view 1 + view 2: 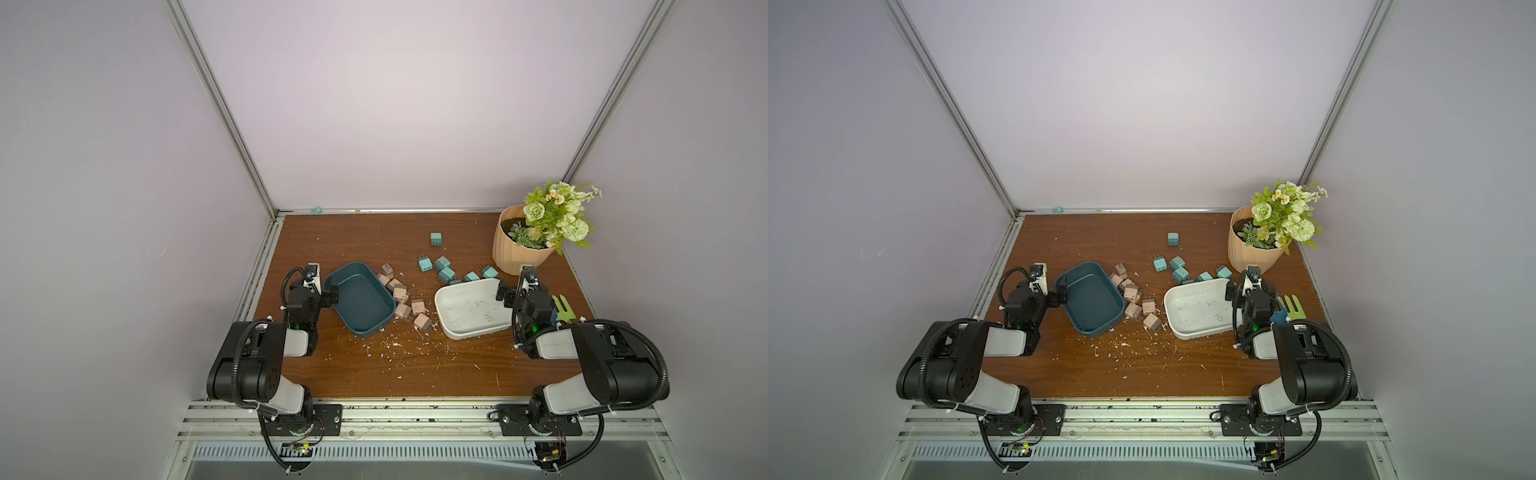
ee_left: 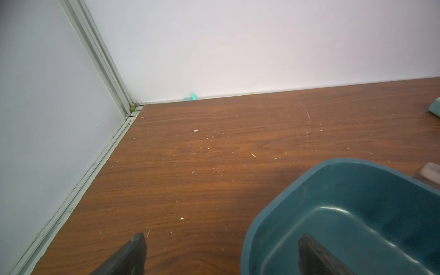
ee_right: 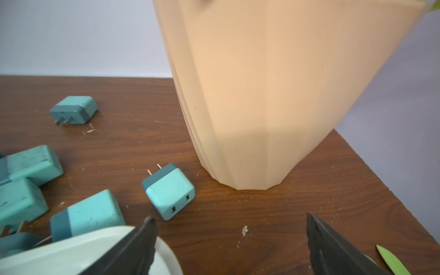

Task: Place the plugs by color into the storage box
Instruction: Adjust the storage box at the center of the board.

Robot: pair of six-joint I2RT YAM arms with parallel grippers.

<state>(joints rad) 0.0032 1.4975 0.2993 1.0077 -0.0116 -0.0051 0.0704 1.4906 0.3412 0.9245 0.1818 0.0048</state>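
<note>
A dark teal storage box (image 1: 361, 305) (image 1: 1092, 305) and a white one (image 1: 469, 309) (image 1: 1196, 309) stand side by side; both floors show bare. Several pinkish-tan plugs (image 1: 401, 293) (image 1: 1131, 293) lie between them, against the teal box. Several turquoise plugs (image 1: 446, 272) (image 3: 169, 190) lie behind the white box, one farther back (image 1: 436, 238). My left gripper (image 1: 320, 291) (image 2: 222, 236) is open, straddling the rim of the teal box (image 2: 357, 214). My right gripper (image 1: 519, 291) (image 3: 229, 220) is open, one finger over the rim of the white box (image 3: 71, 250).
A peach flower pot (image 1: 519, 245) (image 3: 273, 95) stands at the back right, just beyond my right gripper. A green toy fork (image 1: 562, 309) lies right of the white box. White scraps (image 1: 399, 345) litter the front middle. Walls close in the left, back and right.
</note>
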